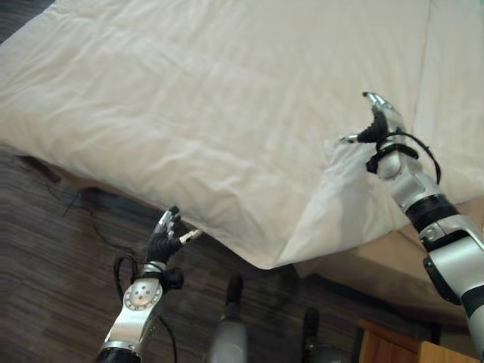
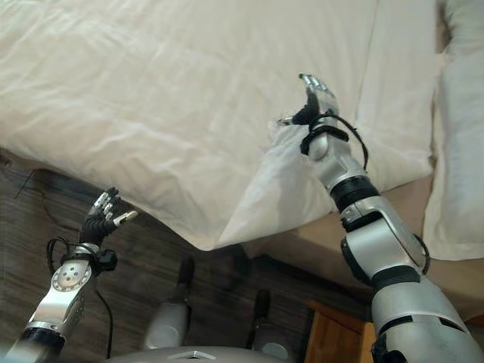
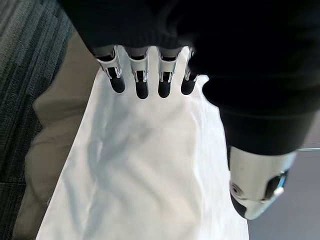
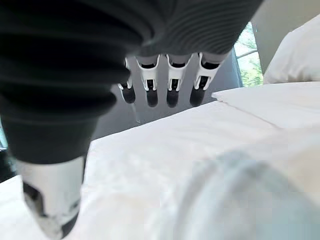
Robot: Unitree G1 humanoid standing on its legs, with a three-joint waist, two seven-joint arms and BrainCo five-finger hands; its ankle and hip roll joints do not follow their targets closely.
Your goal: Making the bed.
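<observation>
A white duvet (image 1: pixel 227 98) covers the bed, and its near corner (image 1: pixel 266 261) hangs off the bed's edge. My right hand (image 1: pixel 380 121) is raised over the duvet's right side, fingers straight and open. Its thumb (image 1: pixel 349 138) touches a raised peak of the cloth (image 1: pixel 334 147). In the right wrist view the fingers (image 4: pixel 172 87) stretch out above the white cover (image 4: pixel 165 150). My left hand (image 1: pixel 165 240) hovers open over the floor just below the duvet's hanging edge, holding nothing. The left wrist view shows its fingers (image 3: pixel 142 80) straight, with the white duvet (image 3: pixel 145 165) beyond them.
The tan bed base (image 1: pixel 363 265) shows under the lifted corner. A white pillow (image 2: pixel 461 151) lies at the far right. A wooden cabinet (image 1: pixel 378 344) stands at the lower right. Dark striped carpet (image 1: pixel 53 249) runs along the bed's near side.
</observation>
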